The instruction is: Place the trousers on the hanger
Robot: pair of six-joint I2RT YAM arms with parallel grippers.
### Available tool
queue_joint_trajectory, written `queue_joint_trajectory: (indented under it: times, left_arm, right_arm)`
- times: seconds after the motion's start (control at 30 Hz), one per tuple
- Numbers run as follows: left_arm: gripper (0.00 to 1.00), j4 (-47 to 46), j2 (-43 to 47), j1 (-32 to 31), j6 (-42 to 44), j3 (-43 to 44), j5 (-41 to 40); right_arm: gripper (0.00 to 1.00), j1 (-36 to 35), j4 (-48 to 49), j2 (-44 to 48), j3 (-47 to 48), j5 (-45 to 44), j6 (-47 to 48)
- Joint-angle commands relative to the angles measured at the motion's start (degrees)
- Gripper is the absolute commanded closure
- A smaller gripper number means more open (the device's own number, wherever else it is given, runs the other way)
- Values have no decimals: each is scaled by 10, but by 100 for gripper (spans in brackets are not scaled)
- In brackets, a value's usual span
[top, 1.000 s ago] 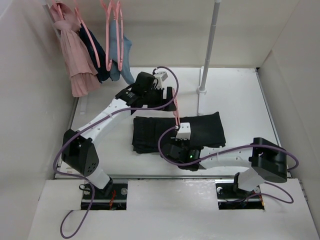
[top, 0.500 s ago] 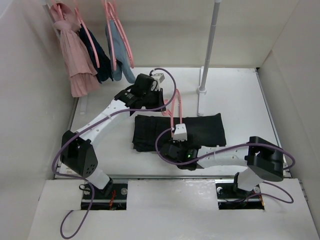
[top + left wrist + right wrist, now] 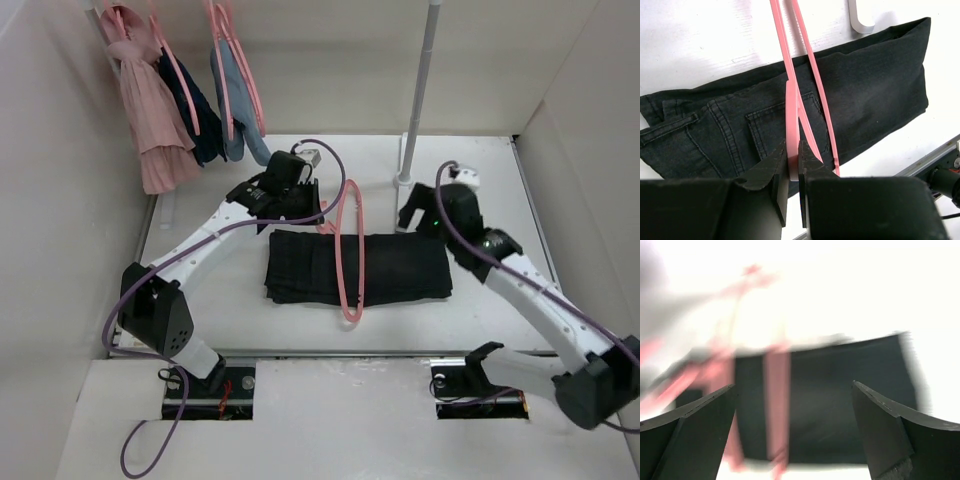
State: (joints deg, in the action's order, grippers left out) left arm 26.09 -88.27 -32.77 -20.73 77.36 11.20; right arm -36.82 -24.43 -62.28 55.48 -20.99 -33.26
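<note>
White table [image 3: 200, 290] bears folded trousers [image 3: 400, 265]; left gripper [image 3: 792, 150] pinches hanger [image 3: 812, 75]; right gripper [image 3: 794, 386], blurred, seems wide.

The left arm [image 3: 208, 234] is long white tubes with chunky black joints, its big black shoulder at 7 o'clock in the top view. A thin purple cable [image 3: 343, 178] loops along it. The right arm [image 3: 535, 295], at 4 o'clock, looks the same. The left gripper [image 3: 792, 150] has two flat black fingers; the right gripper [image 3: 793, 386] has two black wedge-shaped fingers. Each wrist carries a small white box [image 3: 312, 155].

White table [image 3: 235, 305]: folded black trousers [image 3: 400, 265] flat mid-table, pole base [image 3: 404, 181] behind.
</note>
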Motion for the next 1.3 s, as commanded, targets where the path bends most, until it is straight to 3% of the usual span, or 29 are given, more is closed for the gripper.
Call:
queue_joint_trajectory:
  times: [0.0, 0.07, 0.17, 0.47, 0.6, 0.63, 0.7, 0.77, 0.83, 0.97, 1.0, 1.1, 1.17, 1.27]
  left_arm:
    - [100, 9, 19, 1, 2, -10, -13]
    - [100, 9, 19, 1, 2, -10, -13]
    - [100, 9, 19, 1, 2, -10, -13]
    - [100, 4, 24, 1, 2, -10, -13]
    - [100, 4, 24, 1, 7, -10, -13]
    - [100, 4, 24, 1, 7, -10, -13]
    - [100, 4, 24, 1, 7, -10, -13]
    - [100, 4, 24, 1, 7, -10, -13]
    - [100, 4, 24, 1, 7, -10, -13]
    - [100, -2, 24, 1, 12, -10, -13]
    - [100, -2, 24, 1, 12, -10, -13]
    - [100, -2, 24, 1, 12, -10, -13]
    - [100, -2, 24, 1, 18, -10, -13]
    - [100, -2, 29, 1, 24, -10, -19]
  right_arm:
    - [0, 157, -80, -77, -9, 164, 16]
    - [0, 257, -80, -105, -24, 214, 29]
    - [0, 335, -62, -143, -33, 246, 50]
    - [0, 356, 16, -242, -99, 296, 60]
    - [12, 366, 10, -260, -93, 291, 72]
    - [39, 366, 10, -260, -93, 296, 78]
    - [65, 366, 10, -266, -79, 315, 92]
    - [100, 340, 10, -271, -52, 322, 100]
    - [100, 305, -11, -263, -24, 322, 100]
    - [100, 164, -5, -244, 70, 355, 85]
    - [100, 108, 9, -244, 101, 375, 85]
    - [100, 41, 89, -281, 129, 450, 50]
    - [100, 35, 147, -329, 135, 481, 15]
    - [100, 35, 148, -403, 153, 494, 3]
